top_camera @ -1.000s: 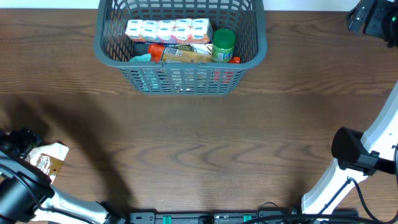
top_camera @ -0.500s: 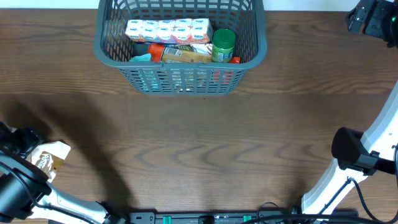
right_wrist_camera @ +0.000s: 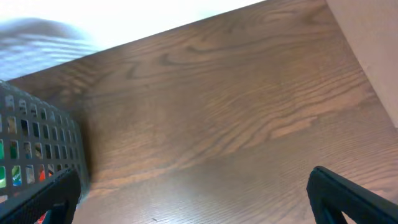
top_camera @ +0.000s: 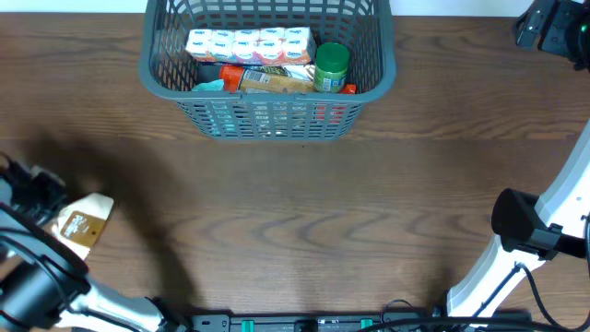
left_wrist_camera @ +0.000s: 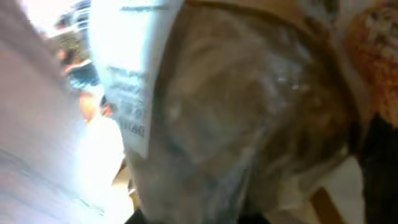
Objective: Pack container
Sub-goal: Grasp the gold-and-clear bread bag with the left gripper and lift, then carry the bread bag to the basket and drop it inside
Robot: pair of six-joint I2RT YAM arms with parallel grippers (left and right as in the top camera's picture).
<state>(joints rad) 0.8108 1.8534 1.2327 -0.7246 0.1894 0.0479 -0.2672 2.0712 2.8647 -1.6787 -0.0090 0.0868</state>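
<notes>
The container (top_camera: 267, 95), a dark grey lattice basket, stands at the back centre of the table; its wall (right_wrist_camera: 37, 143) also shows at the left of the right wrist view. At the table's far left, my left gripper (top_camera: 57, 214) is shut on a brown and white snack bag (top_camera: 85, 222). That bag (left_wrist_camera: 249, 112) fills the left wrist view, blurred and close, hiding the fingers. My right gripper (right_wrist_camera: 205, 199) hangs open over bare wood right of the basket, with nothing between its fingers; in the overhead view it sits at the top right corner (top_camera: 553, 28).
Inside the basket lie a white multipack of small bottles (top_camera: 247, 43), a green-lidded jar (top_camera: 332, 66), an orange packet (top_camera: 267, 79) and a teal item (top_camera: 207, 86). The right arm's base (top_camera: 521, 231) stands at the right front.
My left gripper has shut on the snack bag, and the bag has shifted a little to the right and turned. The right arm has not moved.
</notes>
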